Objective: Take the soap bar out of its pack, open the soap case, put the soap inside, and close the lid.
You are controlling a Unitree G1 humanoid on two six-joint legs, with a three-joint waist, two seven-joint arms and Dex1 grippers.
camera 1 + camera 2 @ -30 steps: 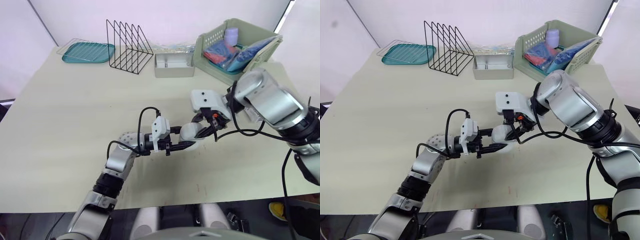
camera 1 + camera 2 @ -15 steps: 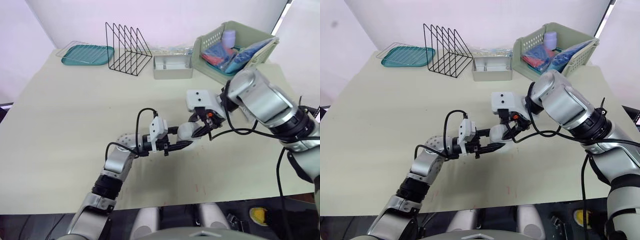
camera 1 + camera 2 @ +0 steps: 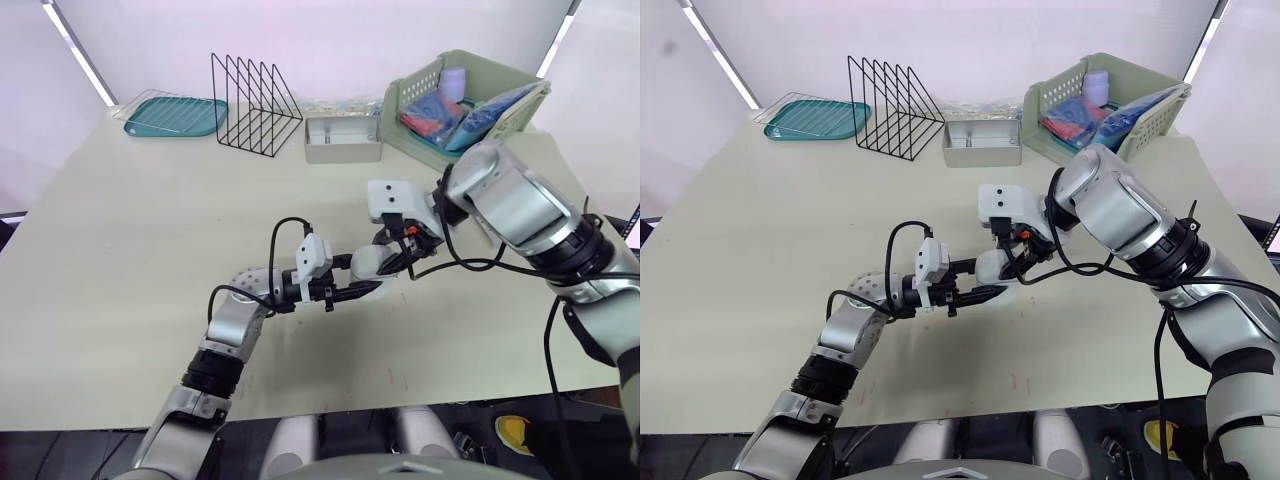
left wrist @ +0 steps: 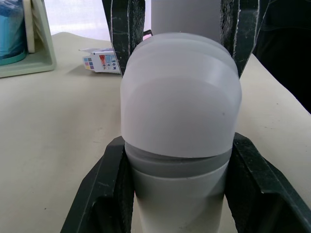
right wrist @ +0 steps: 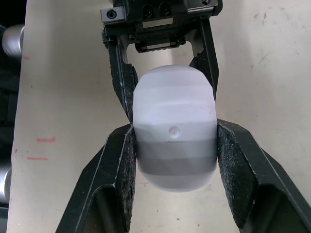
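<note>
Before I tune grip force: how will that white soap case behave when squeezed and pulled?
Probably stiff: the soap case shows no dent clamped between the left claw and right claw. Likely slippery: its shell looks smooth and rounded. Might rock if set down on that curve.

on the table [image 3: 130, 250]: one soap case [image 3: 367, 262], pinched by two claws, the left claw [image 4: 179, 141] and the right claw [image 5: 175, 128]. one printed pack [image 4: 101, 63]. one black wire rack [image 3: 240, 95]; left of the rack one teal tray [image 3: 172, 117], right of the rack one grey tin [image 3: 343, 152] and one green basket [image 3: 410, 92] holding one lilac tub [image 3: 453, 80].
</note>
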